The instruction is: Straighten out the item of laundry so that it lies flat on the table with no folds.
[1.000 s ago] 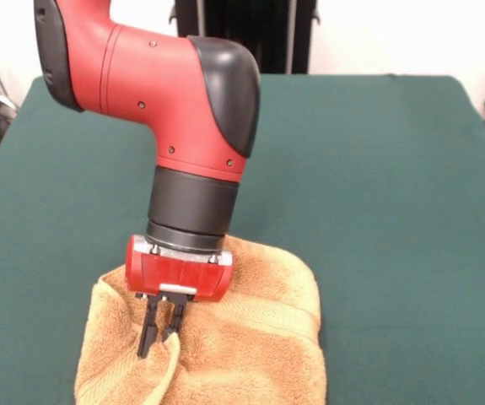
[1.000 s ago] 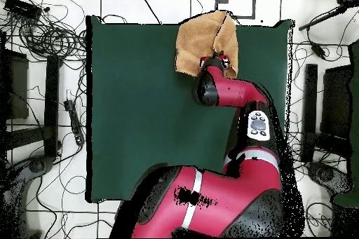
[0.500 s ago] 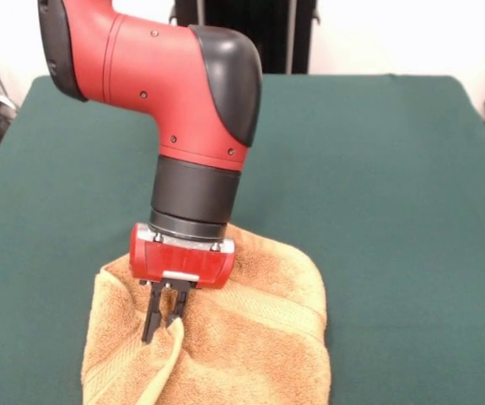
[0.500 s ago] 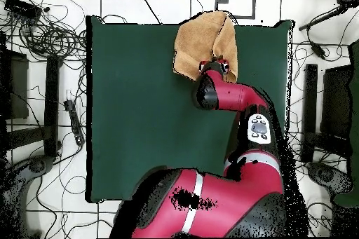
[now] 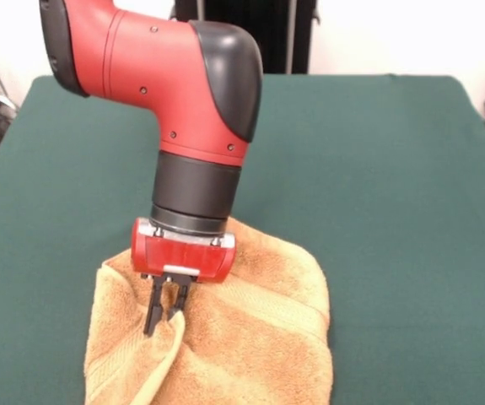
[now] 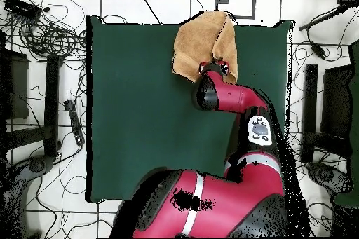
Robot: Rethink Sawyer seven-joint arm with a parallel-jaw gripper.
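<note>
The golden-orange towel (image 5: 242,337) lay rumpled on the green desk (image 5: 394,186), at the desk's edge opposite the robot's base and near the middle of it, with part of it hanging past that edge in the overhead view. The arm (image 5: 183,93) reached down over it. The tool (image 5: 164,314) had its two dark fingers (image 5: 152,316) pressed close together, pinching a raised fold of the towel, which ran down from the fingertips as a ridge.
</note>
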